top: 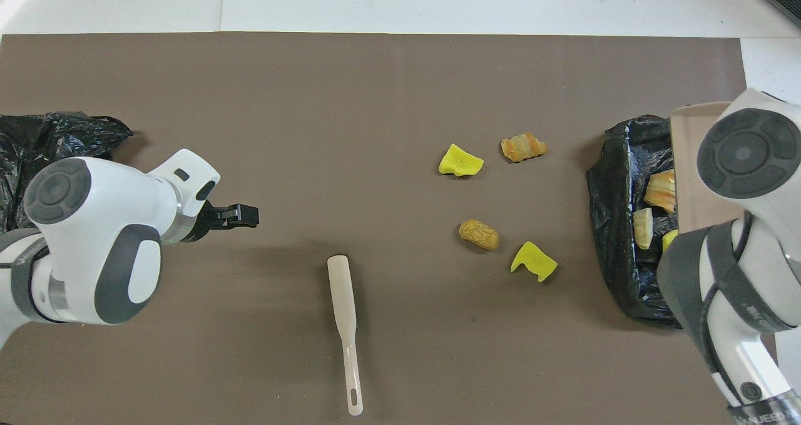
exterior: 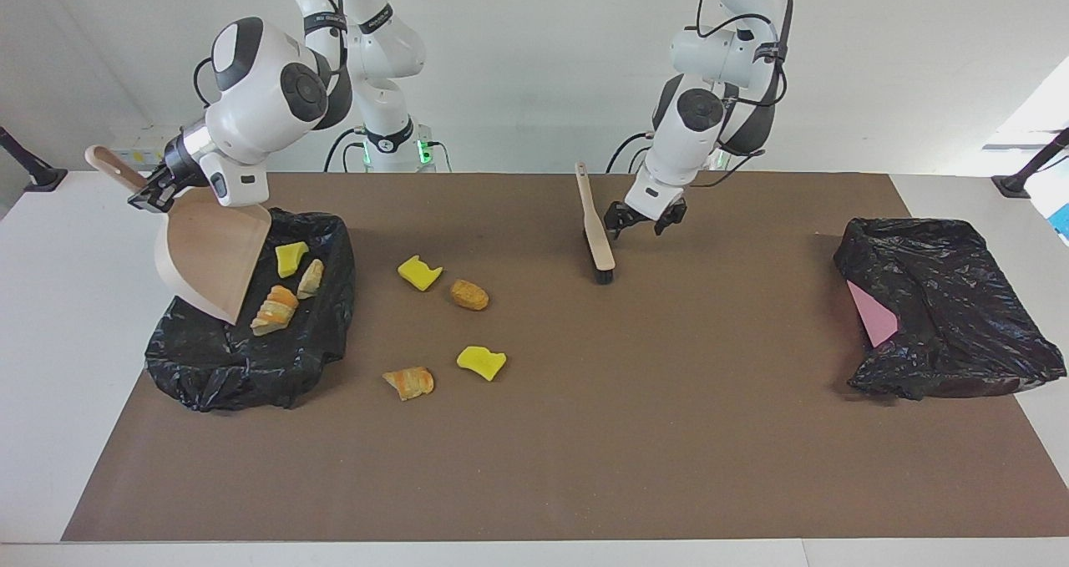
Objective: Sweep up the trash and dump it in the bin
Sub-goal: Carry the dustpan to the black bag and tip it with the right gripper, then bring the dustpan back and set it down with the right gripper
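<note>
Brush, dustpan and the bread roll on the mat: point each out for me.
brush (exterior: 598, 245), facing view, on its beige back.
dustpan (exterior: 209, 254), facing view, on its tilted underside.
bread roll (top: 479, 235), overhead view, on its crust.

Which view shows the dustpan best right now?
The facing view: the whole dustpan shows, tipped over the bin with its handle in the right gripper. In the overhead view the right arm hides most of it, leaving a strip of the pan.

Bright, even light, mostly from overhead; daylight glare at one edge of facing view. Soft short shadows under brush (exterior: 595, 233) & arms on brown mat (exterior: 668, 433). Black bin bags (exterior: 944, 308) glint. Both views sharp, no visible distortion.
</note>
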